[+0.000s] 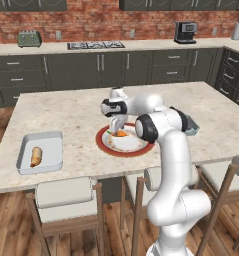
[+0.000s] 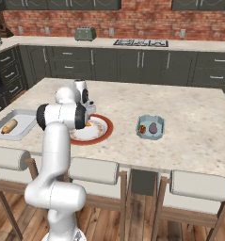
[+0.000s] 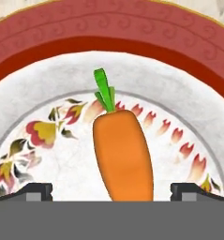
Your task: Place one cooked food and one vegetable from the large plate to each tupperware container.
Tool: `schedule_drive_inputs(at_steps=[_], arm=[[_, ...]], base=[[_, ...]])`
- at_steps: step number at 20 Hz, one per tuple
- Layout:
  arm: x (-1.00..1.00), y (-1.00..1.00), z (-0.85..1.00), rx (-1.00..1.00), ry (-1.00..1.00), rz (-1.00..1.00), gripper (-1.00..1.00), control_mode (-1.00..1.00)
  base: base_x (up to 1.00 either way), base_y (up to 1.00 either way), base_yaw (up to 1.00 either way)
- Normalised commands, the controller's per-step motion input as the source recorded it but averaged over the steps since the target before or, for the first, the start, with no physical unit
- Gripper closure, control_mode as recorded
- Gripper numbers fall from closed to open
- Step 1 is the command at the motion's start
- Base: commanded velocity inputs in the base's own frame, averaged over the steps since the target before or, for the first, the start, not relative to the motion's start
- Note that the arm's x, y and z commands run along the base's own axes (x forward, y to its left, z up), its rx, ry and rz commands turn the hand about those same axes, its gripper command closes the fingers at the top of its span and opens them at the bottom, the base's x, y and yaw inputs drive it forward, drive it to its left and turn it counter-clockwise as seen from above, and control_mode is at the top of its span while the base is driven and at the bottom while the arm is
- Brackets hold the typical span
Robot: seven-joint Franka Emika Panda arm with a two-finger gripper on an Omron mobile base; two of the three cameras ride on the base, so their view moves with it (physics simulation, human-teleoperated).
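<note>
One carrot (image 3: 123,154) is lying on the white centre of the large plate (image 3: 108,42), directly under the gripper (image 3: 111,192), midway between its wide-open fingers (image 3: 36,191) and untouched by them. Off to the gripper's left, a hot dog (image 1: 36,156) is resting inside a tupperware container (image 1: 52,145); to its right a second container (image 2: 150,127) is sitting, well apart from the plate
</note>
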Motion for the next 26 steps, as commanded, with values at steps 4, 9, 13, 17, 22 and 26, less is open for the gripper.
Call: schedule_drive_inputs(at_steps=[4, 9, 13, 17, 22, 26], arm=[[0.38, 0.03, -0.31, 0.00, -0.02, 0.00, -1.00, -1.00], [0.20, 0.00, -0.34, 0.00, -0.01, 0.00, -1.00, -1.00], [0.00, 0.00, -0.38, 0.00, 0.00, 0.00, 1.00, -1.00], [-0.15, 0.00, -0.32, 0.00, -0.02, 0.00, 1.00, -1.00], [-0.68, 0.01, 0.27, 0.04, -0.15, -0.04, 1.00, -1.00], [-0.93, 0.24, 0.74, 0.05, -0.18, -0.16, 1.00, -1.00]], base=[[0.00, 0.00, 0.00], [0.00, 0.00, 0.00], [0.00, 0.00, 0.00], [0.00, 0.00, 0.00], [0.00, 0.00, 0.00], [0.00, 0.00, 0.00]])
